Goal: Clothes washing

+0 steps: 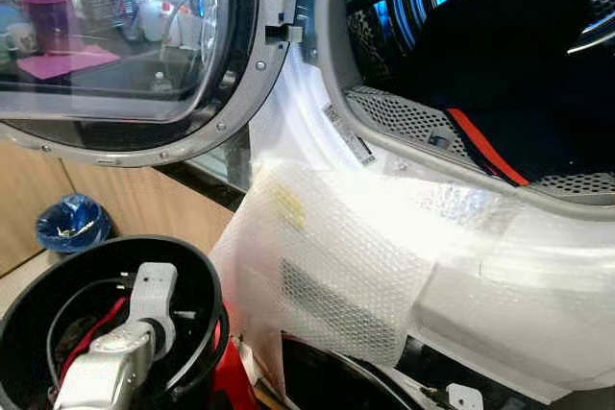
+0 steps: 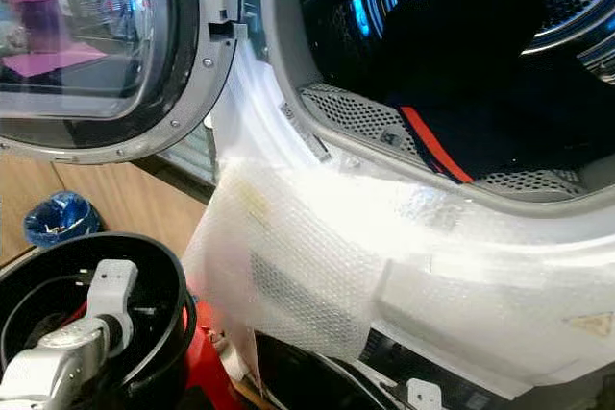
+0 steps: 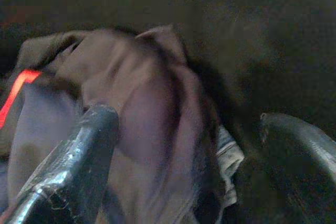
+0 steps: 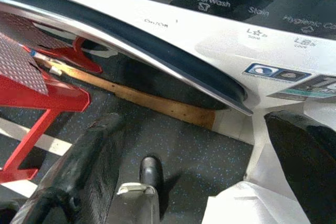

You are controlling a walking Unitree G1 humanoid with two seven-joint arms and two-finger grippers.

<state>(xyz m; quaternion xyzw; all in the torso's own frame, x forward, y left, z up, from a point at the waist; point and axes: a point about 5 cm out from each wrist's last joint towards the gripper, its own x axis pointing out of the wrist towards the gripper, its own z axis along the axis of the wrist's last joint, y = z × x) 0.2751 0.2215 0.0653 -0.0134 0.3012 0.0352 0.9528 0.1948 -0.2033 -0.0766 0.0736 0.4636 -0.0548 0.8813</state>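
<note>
**Left arm down in the bucket, dark laundry already in the drum**

You see the washing machine's open drum (image 1: 500, 55) in the upper right of the head view, lit blue, with a dark garment (image 1: 519, 93) lying inside it; a red stripe (image 1: 485, 146) runs along its lower edge. The round glass door (image 1: 115, 45) is swung open at the upper left. Bubble wrap (image 1: 336, 256) drapes over the machine's front below the opening.

At the lower left, your left arm (image 1: 120, 343) reaches down into a black bucket (image 1: 207, 285). In its wrist view the left gripper (image 3: 184, 156) has its fingers spread wide over dark crumpled clothes (image 3: 142, 108), not closed on them.

Your right gripper (image 4: 199, 182) hangs with its fingers wide apart, holding nothing, near the machine's control panel (image 4: 236, 19) above a speckled floor (image 4: 189, 156) and a red frame (image 4: 31, 93).
</note>
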